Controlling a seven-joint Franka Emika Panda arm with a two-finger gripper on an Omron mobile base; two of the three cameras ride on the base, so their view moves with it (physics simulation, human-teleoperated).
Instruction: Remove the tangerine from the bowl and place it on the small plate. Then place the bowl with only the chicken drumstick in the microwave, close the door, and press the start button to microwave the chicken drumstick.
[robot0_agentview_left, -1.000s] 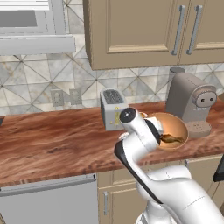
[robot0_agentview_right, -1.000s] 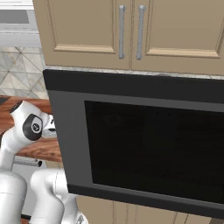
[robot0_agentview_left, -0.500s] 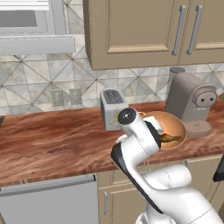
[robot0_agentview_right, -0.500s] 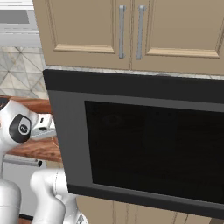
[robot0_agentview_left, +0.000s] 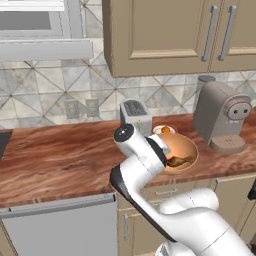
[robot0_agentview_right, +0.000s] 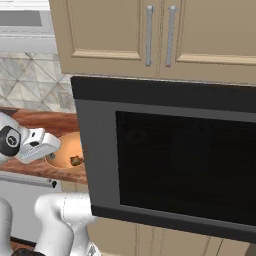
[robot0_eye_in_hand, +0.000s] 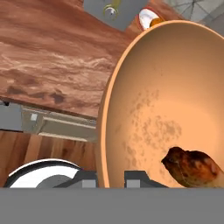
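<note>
Bowl lifted off the counter, hand pinched shut on its near rim, chicken drumstick lying low inside. Tangerine already on small plate behind. Door is still shut close by. Risk: bowl looks tilted, rim grip thin, so drumstick could slide out or bowl clip the door.

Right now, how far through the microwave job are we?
Done: the small bright orange tangerine sits on the small white plate by the toaster. In hand: the hand is shut on the rim of the glossy orange-brown bowl, which holds only the golden-brown chicken drumstick. Left: bowl into the black microwave, whose dark glass door must be opened first, shut it, press start.
</note>
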